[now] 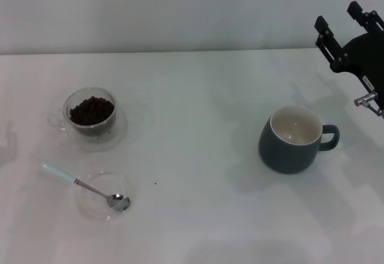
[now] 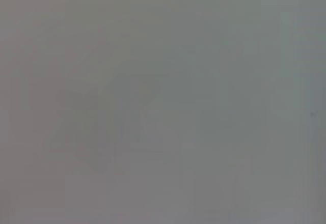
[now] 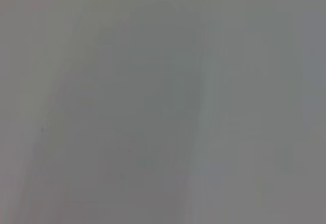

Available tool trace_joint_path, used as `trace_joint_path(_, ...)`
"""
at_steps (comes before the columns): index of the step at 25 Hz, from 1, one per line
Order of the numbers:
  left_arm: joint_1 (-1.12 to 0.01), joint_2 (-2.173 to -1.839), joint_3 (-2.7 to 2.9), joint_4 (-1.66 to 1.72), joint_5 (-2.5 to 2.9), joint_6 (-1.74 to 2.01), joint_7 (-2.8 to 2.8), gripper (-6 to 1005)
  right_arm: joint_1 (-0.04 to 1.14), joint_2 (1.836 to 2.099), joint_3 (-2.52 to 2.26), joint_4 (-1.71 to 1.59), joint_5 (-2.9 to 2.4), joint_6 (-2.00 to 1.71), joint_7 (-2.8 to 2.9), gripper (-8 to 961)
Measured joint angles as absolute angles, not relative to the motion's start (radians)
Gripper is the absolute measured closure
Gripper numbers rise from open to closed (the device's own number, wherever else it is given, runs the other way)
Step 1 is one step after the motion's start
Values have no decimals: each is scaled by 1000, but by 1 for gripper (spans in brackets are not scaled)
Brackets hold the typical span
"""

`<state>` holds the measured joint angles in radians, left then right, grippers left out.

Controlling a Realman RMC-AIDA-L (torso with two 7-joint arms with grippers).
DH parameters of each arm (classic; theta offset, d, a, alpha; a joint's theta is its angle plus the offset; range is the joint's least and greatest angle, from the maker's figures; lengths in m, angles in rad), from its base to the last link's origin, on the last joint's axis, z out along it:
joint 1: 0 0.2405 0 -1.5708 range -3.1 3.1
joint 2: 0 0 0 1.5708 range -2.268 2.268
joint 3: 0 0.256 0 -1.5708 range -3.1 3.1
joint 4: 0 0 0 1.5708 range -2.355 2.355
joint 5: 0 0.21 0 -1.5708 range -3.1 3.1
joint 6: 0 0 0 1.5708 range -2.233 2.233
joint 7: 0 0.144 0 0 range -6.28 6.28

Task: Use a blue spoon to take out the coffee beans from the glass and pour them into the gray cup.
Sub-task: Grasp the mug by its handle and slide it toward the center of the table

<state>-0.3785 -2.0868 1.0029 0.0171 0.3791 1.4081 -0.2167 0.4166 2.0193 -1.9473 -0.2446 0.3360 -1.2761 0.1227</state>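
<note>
right gripper [image 1: 342, 23] | raised beyond and right of the gray cup [image 1: 291, 140] | fingers apart, empty | left arm unseen

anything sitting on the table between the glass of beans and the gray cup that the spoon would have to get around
Nothing visible does. The glass with the coffee beans stands on the left, the gray cup on the right, with bare table between them. The blue spoon rests in a shallow clear dish, nearer than that path. The right gripper hangs beyond the cup.

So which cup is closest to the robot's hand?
The gray cup, below and to the left of the right gripper. The glass of coffee beans sits far across the table.
</note>
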Motion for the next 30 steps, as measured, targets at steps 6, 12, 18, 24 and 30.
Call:
trace_joint_path(6, -377, -2087, 1006, 19, 387, 1431, -211, 593, 416, 2019, -1954, -245, 336, -1269, 123, 219)
trace_joint_path(12, -360, -2087, 1005, 11, 381, 1453, -213, 250, 415, 2018, -1953, -245, 336, -1279, 123, 192)
trace_joint_path(18, -358, -2088, 1002, 12, 378, 1456, -218, 217, 395, 2016, -1955, -247, 334, -1310, 166, 196)
trace_joint_path(24, -351, -2089, 1001, 9, 376, 1458, -222, 196, 338, 1995, -1948, -235, 327, -1381, 411, 198)
trace_joint_path(30, -357, -2088, 1001, 8, 376, 1454, -239, 195, 302, 1972, -1950, -198, 264, -1395, 468, 199)
